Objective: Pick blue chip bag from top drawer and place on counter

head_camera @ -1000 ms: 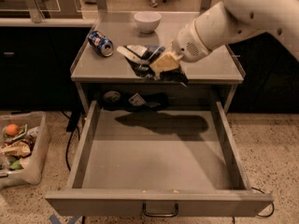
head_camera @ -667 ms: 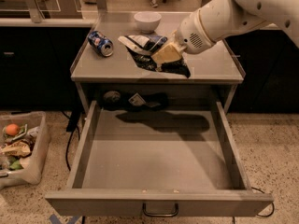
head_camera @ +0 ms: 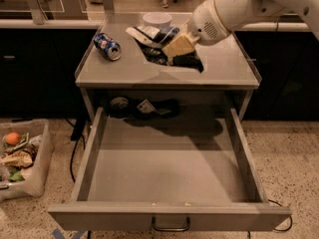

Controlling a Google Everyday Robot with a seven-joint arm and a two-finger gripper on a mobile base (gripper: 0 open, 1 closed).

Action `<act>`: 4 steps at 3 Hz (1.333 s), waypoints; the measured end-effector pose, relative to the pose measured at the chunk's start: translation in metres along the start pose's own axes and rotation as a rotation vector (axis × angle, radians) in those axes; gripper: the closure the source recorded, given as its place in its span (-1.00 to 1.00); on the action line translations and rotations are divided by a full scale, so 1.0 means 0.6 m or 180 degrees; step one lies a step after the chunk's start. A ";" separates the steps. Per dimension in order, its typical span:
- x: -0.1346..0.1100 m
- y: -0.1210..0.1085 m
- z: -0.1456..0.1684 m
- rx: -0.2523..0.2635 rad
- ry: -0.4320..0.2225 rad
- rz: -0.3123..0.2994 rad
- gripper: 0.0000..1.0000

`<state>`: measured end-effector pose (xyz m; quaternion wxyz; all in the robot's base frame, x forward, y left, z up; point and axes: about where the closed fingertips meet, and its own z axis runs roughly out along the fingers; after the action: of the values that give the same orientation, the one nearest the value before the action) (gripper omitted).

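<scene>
The blue chip bag (head_camera: 151, 35), dark blue with white panels, hangs just above the counter (head_camera: 224, 66) near its back middle. My gripper (head_camera: 168, 48) comes in from the upper right on a white arm and is shut on the bag's right end, its tan fingers (head_camera: 180, 44) over the foil. A dark shadow lies in the open drawer. The top drawer (head_camera: 167, 215) is pulled fully out below, with its loop handle (head_camera: 171, 227) at the front. Its floor is bare.
A blue soda can (head_camera: 107, 46) lies on its side at the counter's left. A white bowl (head_camera: 157, 19) stands at the back. Small dark objects (head_camera: 142, 106) sit at the drawer's back under the counter. A bin of scraps (head_camera: 20, 158) stands on the floor at left.
My gripper has carried the bag up and farther back over the counter, toward the white bowl. The drawer and the can have not moved.
</scene>
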<state>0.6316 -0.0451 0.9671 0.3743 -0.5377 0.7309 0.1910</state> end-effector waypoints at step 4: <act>0.087 -0.236 0.070 0.0207 0.0530 0.0456 1.00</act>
<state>0.7702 -0.0998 0.9181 0.3150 -0.4856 0.8019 0.1482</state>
